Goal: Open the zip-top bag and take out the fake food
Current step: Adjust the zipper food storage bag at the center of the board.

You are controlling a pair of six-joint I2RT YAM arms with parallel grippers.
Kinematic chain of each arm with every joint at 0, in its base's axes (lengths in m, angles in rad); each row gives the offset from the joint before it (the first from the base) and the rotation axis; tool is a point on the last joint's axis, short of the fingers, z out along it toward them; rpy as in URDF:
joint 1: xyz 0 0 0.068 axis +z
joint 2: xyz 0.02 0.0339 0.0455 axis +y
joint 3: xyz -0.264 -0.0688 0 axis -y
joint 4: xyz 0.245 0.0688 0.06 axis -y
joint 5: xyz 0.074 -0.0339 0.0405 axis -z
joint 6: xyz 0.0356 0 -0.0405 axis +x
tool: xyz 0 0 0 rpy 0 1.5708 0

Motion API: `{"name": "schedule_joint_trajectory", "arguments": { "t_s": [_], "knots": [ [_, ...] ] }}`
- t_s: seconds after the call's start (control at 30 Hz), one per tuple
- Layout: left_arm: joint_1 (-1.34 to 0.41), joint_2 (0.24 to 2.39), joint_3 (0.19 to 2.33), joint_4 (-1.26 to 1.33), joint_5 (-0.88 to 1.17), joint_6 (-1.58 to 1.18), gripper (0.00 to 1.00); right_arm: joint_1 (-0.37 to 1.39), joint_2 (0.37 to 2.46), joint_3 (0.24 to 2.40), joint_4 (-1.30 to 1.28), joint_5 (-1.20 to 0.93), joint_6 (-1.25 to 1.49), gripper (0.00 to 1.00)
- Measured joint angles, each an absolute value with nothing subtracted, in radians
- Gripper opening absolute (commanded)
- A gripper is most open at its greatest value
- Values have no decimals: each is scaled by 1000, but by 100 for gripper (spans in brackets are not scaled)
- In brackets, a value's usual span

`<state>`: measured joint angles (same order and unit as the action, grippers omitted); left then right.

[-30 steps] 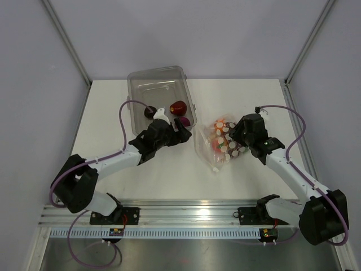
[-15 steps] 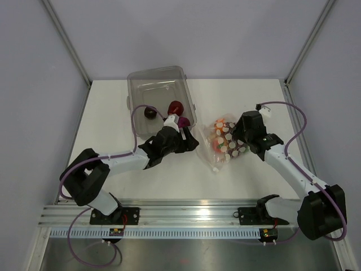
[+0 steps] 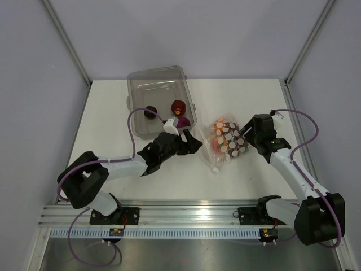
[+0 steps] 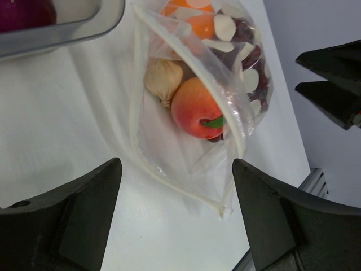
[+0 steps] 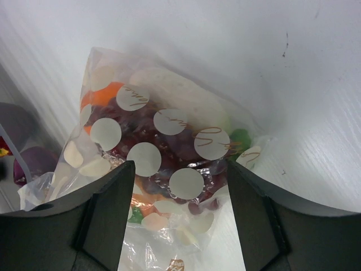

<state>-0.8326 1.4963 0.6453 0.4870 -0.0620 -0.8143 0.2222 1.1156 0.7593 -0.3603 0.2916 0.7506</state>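
Now: zip-top bag (image 4: 169,141) mouth open, fake food (image 4: 194,107) inside; bin (image 3: 152,89) holds three pieces; left tool (image 4: 176,166), right tool (image 5: 180,165) spread, empty.

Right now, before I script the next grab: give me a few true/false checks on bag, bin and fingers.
1. The zip-top bag has its mouth open. True.
2. The bag is empty. False: a peach and other pieces lie inside.
3. The left fingers clamp the bag. False: they stand wide apart, gripping nothing.
4. A dark red piece lies in the clear bin. True.
5. The right fingers are shut. False: they stand open.
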Motion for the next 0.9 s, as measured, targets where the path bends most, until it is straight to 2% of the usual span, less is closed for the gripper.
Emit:
{"name": "schedule_joint_trajectory", "arguments": {
  "t_s": [0.43, 0.9],
  "knots": [
    [-850, 1496, 646, 618, -62, -822, 87, 57, 1159, 678, -319, 72, 869, 77],
    [-891, 1590, 795, 585, -70, -821, 86, 40, 1188, 646, -273, 24, 936, 63]
  ]
}}
